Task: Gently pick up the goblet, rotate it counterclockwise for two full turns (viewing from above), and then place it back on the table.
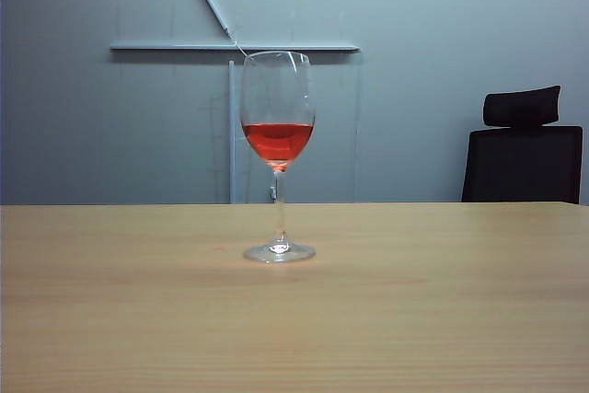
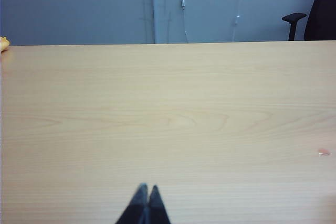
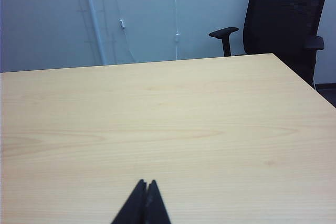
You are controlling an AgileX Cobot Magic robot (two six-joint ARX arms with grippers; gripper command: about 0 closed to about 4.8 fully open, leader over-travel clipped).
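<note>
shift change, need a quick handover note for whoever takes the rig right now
Left claw: shut, empty, low over bare table, away from the glass.
Right claw: shut, empty, likewise over bare table.
Goblet: upright near the middle of the table, red liquid about a third up the bowl, untouched. Neither wrist view shows it.
Done: nothing visible yet.
Left: open a claw, pick up the goblet gently, two full counterclockwise turns, set it back down.

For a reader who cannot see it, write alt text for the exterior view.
A goblet holding red liquid stands upright, alone, mid-table. Behind it are a grey wall and a black chair; no gripper appears in this view.
</note>
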